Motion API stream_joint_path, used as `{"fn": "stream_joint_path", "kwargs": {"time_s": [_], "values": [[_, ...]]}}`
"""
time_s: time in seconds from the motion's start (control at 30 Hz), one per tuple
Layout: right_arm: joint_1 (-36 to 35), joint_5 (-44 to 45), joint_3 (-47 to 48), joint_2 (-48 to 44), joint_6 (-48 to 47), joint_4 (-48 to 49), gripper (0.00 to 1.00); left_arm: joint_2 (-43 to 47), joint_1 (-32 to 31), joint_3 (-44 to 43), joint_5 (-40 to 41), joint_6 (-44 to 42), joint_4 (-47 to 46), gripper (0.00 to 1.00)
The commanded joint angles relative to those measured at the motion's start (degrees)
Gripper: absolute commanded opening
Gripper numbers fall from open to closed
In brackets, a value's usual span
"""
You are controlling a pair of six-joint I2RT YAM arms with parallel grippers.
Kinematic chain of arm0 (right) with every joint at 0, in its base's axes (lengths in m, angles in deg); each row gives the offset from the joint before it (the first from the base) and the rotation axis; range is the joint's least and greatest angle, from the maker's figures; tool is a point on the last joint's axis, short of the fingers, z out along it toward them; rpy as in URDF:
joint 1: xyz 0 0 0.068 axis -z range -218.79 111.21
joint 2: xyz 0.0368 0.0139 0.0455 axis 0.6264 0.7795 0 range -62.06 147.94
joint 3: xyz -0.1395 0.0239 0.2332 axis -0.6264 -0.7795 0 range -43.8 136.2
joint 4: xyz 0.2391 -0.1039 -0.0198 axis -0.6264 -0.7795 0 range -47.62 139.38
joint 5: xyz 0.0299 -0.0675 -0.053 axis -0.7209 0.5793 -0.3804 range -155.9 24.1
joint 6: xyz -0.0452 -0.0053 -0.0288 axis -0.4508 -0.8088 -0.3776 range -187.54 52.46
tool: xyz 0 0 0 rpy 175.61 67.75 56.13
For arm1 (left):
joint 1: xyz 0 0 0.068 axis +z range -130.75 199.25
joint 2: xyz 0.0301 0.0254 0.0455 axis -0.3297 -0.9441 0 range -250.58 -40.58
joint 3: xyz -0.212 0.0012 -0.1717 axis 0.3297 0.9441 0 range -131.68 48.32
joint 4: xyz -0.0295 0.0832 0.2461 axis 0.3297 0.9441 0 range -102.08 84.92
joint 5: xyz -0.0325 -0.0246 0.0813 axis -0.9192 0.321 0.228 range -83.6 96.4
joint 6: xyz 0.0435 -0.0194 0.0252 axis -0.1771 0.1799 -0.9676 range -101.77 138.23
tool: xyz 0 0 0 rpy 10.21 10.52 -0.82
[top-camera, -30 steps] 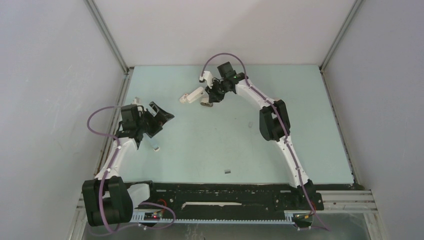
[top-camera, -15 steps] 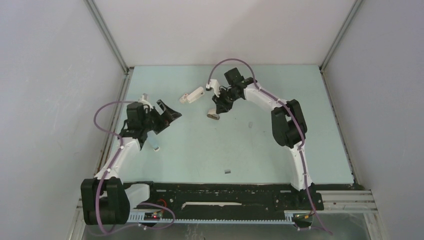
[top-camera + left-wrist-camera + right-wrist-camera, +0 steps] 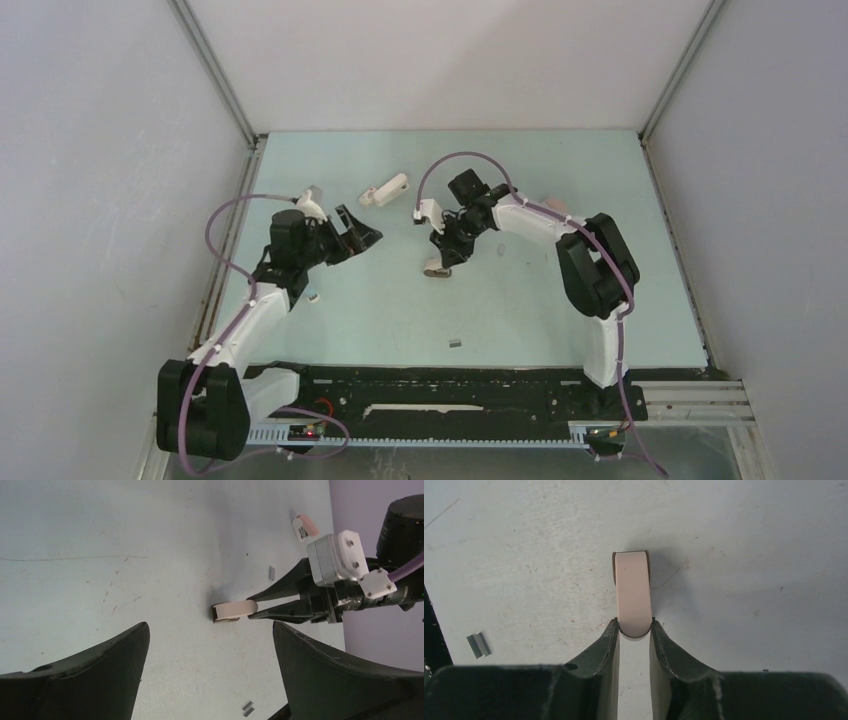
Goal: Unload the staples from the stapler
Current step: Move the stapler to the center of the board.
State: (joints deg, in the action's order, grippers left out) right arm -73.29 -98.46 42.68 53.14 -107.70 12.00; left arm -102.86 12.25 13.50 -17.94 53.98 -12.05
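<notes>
Pale pink stapler (image 3: pixel 632 590) clamped in right gripper (image 3: pixel 634 626); left gripper (image 3: pixel 360 229) spread wide, empty, left of stapler; staples (image 3: pixel 478 645) near it.

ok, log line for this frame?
left gripper: open, empty | right gripper: shut on stapler, pinched at one end | staples: loose strips on table

No text, label, brand or number can be read in any view — the pale stapler (image 3: pixel 632 592) shows only a plain top to the right wrist camera. The small white-and-pink thing (image 3: pixel 305 526) far off in the left wrist view is perhaps printed, but it is too small to tell.
</notes>
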Motion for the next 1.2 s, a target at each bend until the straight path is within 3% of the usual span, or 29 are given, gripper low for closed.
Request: {"fn": "stream_joint_path", "kwargs": {"time_s": [0.0, 0.17, 0.4, 0.63, 0.77, 1.0, 1.17], "values": [[-2.0, 2.8, -3.1, -5.2, -0.1, 1.7, 0.15, 3.4, -0.1, 2.2, 2.9, -1.7, -3.6, 0.98], [-3.1, 4.6, -3.7, -5.4, 0.9, 1.2, 0.24, 5.2, -0.1, 2.8, 3.7, -1.6, -3.8, 0.98], [-3.4, 6.3, -3.9, -6.2, 2.1, 0.1, 0.60, 7.7, -0.1, 3.7, 4.1, -1.5, -3.7, 0.98], [-2.6, 5.9, -2.4, -8.0, 2.9, -2.3, 0.78, 11.9, -0.1, 3.1, 7.4, -3.3, -1.7, 0.98], [-2.2, 4.8, -0.9, -9.1, 1.8, -5.3, 0.84, 14.9, 0.0, 1.8, 12.2, -4.4, 1.8, 0.99], [-2.1, 2.4, 3.2, -9.7, -4.0, -11.1, 0.87, 21.4, 0.8, 0.1, 21.5, -5.7, 5.8, 1.00], [-2.6, 1.1, 7.6, -7.4, -10.7, -16.2, 0.87, 23.8, 1.9, 0.5, 21.7, -5.5, 6.4, 1.00]]}}
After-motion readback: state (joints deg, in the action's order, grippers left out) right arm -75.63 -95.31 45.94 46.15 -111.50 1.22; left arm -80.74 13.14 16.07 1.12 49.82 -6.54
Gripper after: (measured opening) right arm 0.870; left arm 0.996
